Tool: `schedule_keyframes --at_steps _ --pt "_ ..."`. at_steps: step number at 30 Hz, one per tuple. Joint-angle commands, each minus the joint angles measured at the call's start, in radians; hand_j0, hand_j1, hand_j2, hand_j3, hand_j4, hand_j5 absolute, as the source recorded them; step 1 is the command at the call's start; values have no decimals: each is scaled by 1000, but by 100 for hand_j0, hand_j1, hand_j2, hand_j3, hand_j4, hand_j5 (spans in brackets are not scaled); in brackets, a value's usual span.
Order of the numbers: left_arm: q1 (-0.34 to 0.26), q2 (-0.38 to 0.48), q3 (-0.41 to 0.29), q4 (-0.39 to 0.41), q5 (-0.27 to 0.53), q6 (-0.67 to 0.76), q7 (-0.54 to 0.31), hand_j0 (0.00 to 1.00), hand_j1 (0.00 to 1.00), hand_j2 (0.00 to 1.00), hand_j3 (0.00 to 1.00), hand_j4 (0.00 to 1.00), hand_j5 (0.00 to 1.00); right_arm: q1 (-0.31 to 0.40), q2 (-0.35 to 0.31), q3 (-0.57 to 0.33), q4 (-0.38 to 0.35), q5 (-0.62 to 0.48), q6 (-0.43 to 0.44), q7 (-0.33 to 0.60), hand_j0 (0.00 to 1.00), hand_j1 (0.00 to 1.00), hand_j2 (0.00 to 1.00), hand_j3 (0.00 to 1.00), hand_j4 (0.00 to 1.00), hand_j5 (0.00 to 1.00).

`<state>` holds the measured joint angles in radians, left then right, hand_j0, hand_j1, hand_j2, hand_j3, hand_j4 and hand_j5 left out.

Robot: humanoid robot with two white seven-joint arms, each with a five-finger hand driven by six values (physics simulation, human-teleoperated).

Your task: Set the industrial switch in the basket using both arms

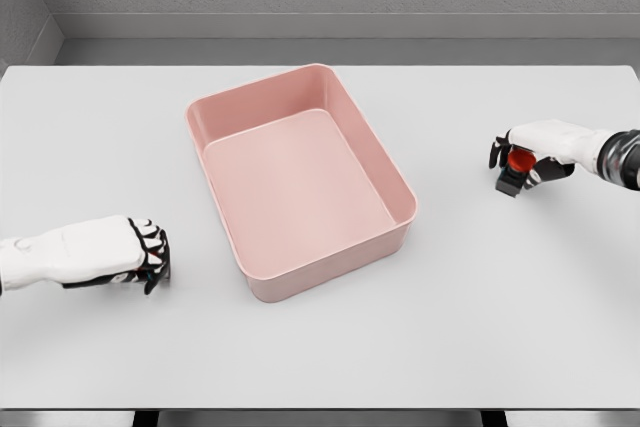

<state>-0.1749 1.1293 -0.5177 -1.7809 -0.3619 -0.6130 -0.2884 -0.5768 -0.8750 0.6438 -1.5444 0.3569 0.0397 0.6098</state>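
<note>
1. Where the white counter (480,327) fills the head view: pink basket (300,182) at centre, slightly left of the middle, turned at an angle, long axis running from far left to near right.
2. Basket: rectangular with rounded corners, open top, upright on the counter, smooth inner floor fully visible, nothing inside.
3. Right hand (527,159): at the right side of the counter, well apart from the basket, arm entering from the right edge; white palm shell, dark fingers curled around a small object.
4. Industrial switch (517,167): small, with a red round button on a dark body, held in the right hand; red part visible between the curled fingers, dark body projecting below toward the near side. Contact between switch and counter surface: cannot be told from this view.
5. Left hand (143,247): at the near left of the counter, arm entering from the left edge; fingers curled inward into a loose fist, holding a small, mostly hidden object, low over or on the counter, well apart from the basket's near left corner.
6. Relative layout: basket between the two hands; right hand farther from the viewer than the left hand; switch outside the basket, to its right.
7. Background: grey wall and a grey floor strip beyond the far edge of the counter.
</note>
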Motion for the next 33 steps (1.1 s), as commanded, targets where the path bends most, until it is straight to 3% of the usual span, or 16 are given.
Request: schedule_keyframes --at_steps 1,6,9,20,24,27,33 --pt "-2 3 19 6 15 2 3 20 20 20 20 20 20 0 -1 1 -3 -1 -1 1 44 44 44 44 44 44" --pt "-15 1 76 28 29 2 6 20 20 20 20 20 20 -11 -1 -1 -23 -1 0 1 46 46 46 46 46 46" --pt "-15 -3 163 47 44 2 8 21 21 21 21 21 21 -15 -1 -1 -37 -1 2 1 47 47 47 47 47 47" --pt "-55 -5 337 43 138 2 9 21 21 21 21 21 21 -52 -1 -1 -76 -1 3 1 46 46 46 46 46 46" --pt "-156 -95 326 31 152 2 11 21 21 21 21 21 21 -78 -1 -3 -76 -3 5 1 46 46 46 46 46 46" --pt "-190 -160 314 18 149 2 8 22 22 22 22 22 22 -98 -1 -3 -79 -1 2 1 47 47 47 47 47 47" --pt "-422 -330 5 20 69 2 3 22 22 22 22 22 22 -153 21 -3 -129 -1 3 1 47 47 47 47 47 47"
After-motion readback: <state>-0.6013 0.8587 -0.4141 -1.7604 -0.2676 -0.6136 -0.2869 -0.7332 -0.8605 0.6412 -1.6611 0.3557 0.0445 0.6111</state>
